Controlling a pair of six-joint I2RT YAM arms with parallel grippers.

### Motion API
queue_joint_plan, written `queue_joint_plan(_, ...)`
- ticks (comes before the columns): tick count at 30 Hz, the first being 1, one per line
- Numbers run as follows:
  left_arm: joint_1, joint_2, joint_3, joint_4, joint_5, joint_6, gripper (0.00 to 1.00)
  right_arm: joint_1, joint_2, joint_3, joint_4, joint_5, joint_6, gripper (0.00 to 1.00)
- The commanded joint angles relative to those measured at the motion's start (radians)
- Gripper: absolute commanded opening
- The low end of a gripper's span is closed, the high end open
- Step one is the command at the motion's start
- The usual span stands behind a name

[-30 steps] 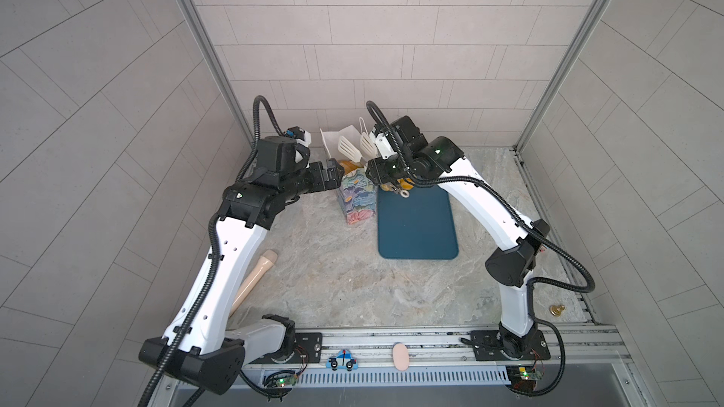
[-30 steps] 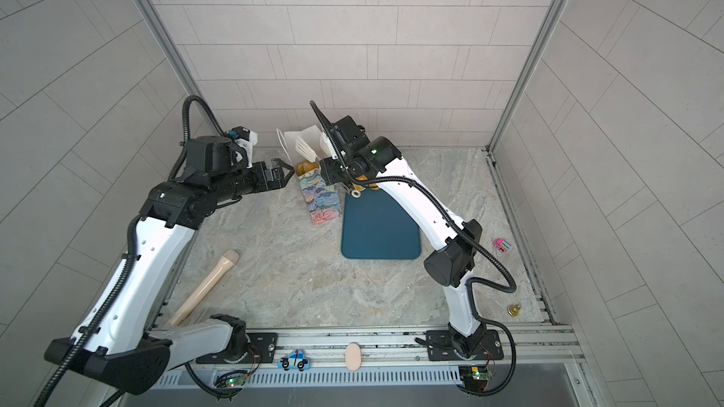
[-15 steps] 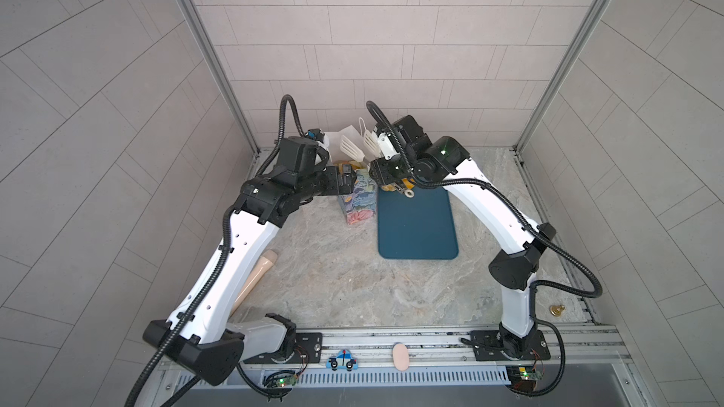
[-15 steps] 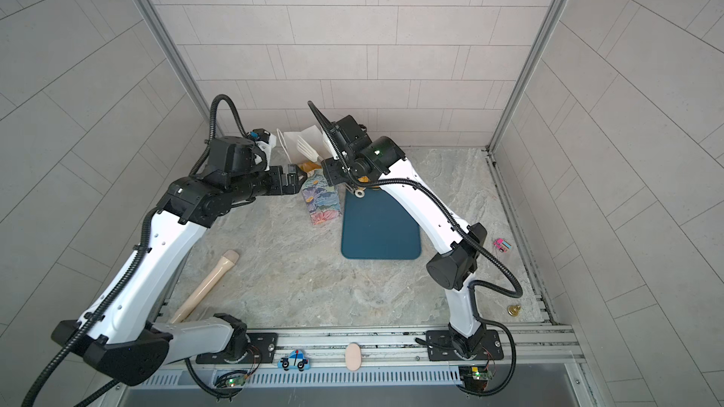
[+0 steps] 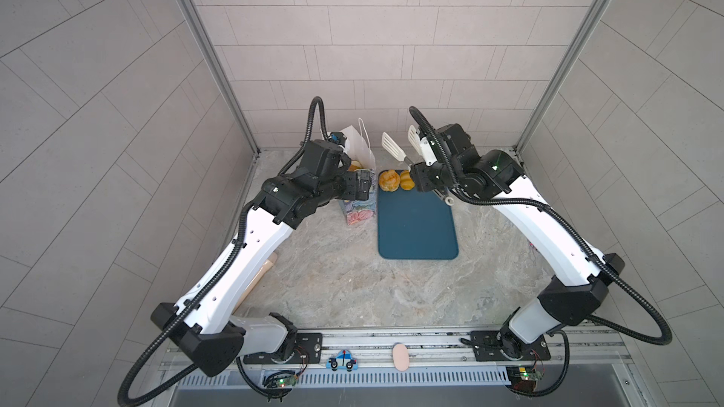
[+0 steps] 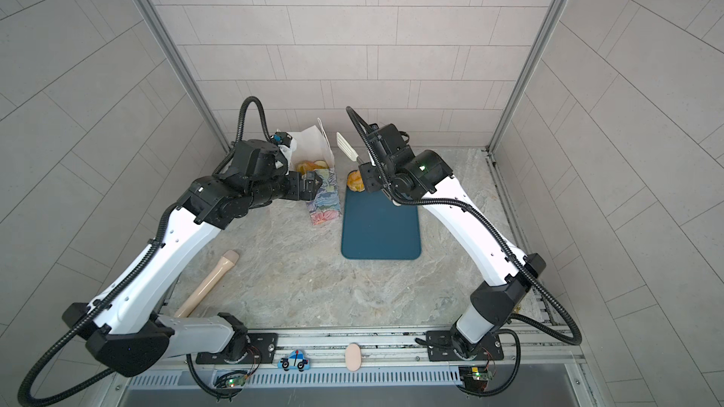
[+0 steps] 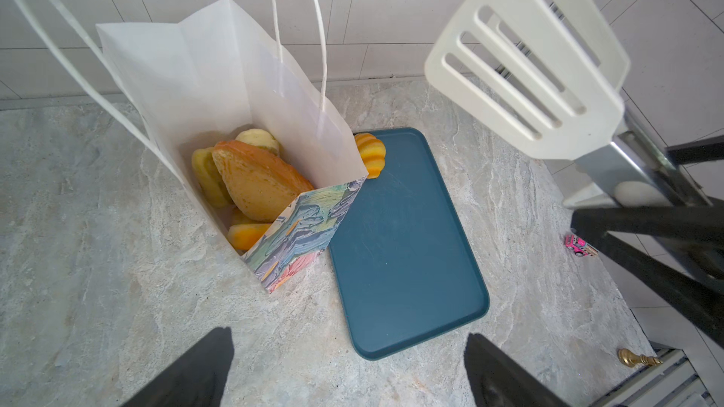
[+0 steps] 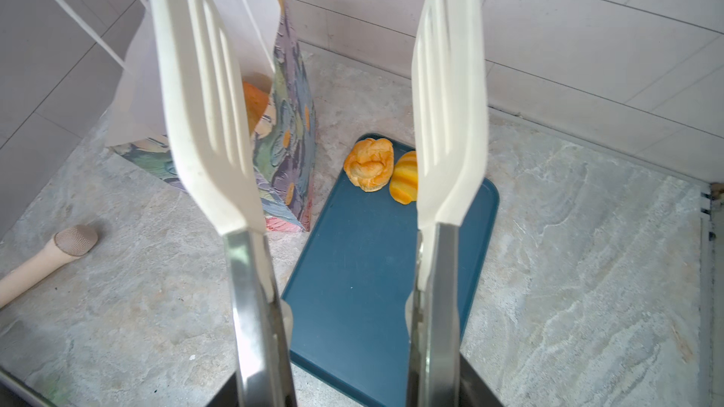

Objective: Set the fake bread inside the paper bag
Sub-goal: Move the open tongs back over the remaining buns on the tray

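In a top view a wooden pestle [image 6: 207, 287] lies at 8 o'clock on the marbled surface [image 5: 352, 287], well apart from everything else. The left end effector [image 7: 348, 366] hangs with its fingers [image 7: 203, 373] spread wide and nothing between them, at the 9 o'clock side of the paper bag [image 5: 358, 205]. The bag stands upright with its mouth open, its base just beside the 11 o'clock corner of the blue tray [image 5: 417, 229]. Several pieces of fake bread [image 7: 258, 182] are piled inside it, a darker orange-brown wedge on top. Two pieces sit on the tray at its 12 o'clock end, a puffy roll [image 8: 370, 164] touching a striped pastry [image 8: 403, 184]. Above them the right end effector [image 8: 348, 393] grips the metal arms of white slotted tongs [image 8: 207, 92]. The blades stand apart and carry nothing.
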Motion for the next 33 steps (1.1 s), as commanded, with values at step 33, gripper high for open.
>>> queue_joint_plan(33,-0.245,0.177,0.046,0.108,-0.226,-0.098,1.00,-0.247,0.024,-0.350,0.037,-0.022,0.001,0.62)
